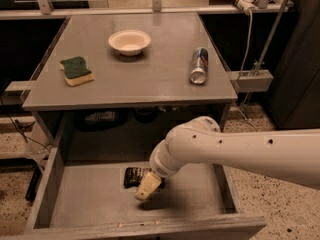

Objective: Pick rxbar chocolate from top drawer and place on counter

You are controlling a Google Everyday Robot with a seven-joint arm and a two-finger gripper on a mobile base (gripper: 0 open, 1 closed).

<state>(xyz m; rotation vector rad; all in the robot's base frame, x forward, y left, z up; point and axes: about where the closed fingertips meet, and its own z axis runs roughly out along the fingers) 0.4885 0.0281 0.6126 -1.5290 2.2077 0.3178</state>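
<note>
Rxbar chocolate (pixel 133 176) in top drawer (pixel 85 200), end effector (pixel 142 193) tilted over it

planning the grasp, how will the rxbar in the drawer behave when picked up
The rxbar chocolate lies flat and thin, so probably light and stiff. Its wrapper may be slick and slide on the top drawer floor. The gripper is at one end of it.

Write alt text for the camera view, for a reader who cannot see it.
A white robot arm reaches into the open top drawer, its gripper down at the right end of the rxbar chocolate lying inside. On the counter above sit a green sponge, a white bowl and a can on its side.
</note>
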